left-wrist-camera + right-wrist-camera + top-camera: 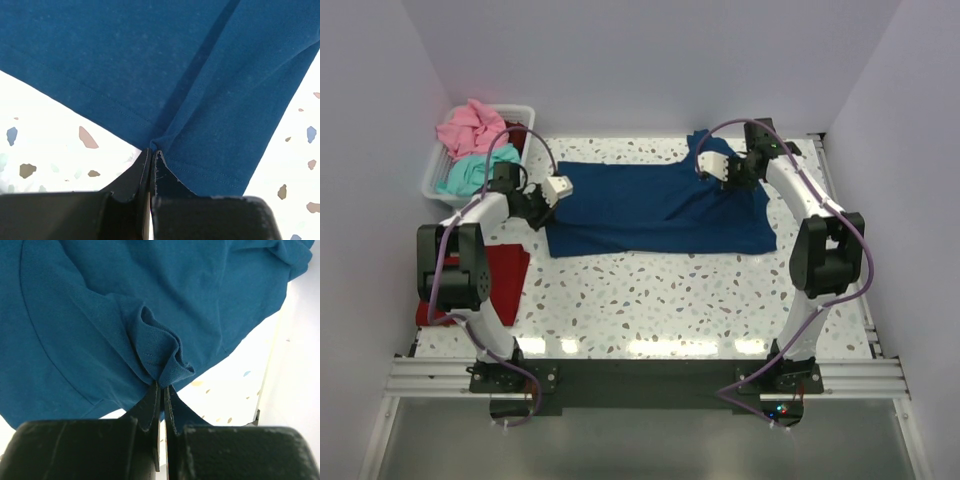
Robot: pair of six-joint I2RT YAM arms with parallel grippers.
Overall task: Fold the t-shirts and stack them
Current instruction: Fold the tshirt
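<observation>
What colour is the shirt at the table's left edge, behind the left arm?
The shirt is plain dark red, with no visible print. It shows best in the top view.

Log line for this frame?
left hand: pinching navy blue cloth t-shirt hem | right hand: pinching same shirt, bunched edge | shirt: spread on speckled table

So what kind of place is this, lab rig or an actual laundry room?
Most likely a lab test cell, not a home: plain white walls box in a speckled table with an aluminium mounting rail at its near edge, and the only laundry is a navy t-shirt, a red shirt and a white basket of clothes.
</observation>
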